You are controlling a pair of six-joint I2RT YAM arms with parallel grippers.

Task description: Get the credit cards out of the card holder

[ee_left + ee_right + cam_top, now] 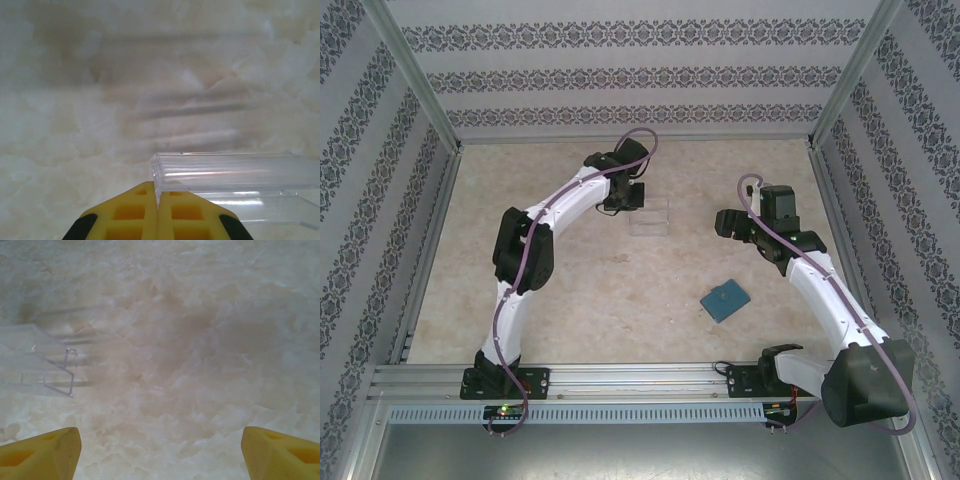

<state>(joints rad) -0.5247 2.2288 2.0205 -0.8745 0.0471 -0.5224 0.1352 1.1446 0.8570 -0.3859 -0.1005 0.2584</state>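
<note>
From overhead I saw the teal card holder (725,300) lying folded on the marble table (620,290), near my right arm. My left wrist camera showed the left gripper (157,200) clenched empty just beside the clear tray (235,175). My right wrist camera showed the right gripper (160,450) spread wide, holding nothing.

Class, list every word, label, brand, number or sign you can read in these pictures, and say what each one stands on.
None: no readable word, number or brand in any view.
The card holder: plain teal, no print visible from above.
The clear tray: unmarked.
The walls: bands of repeating ornament, not lettering.
</note>
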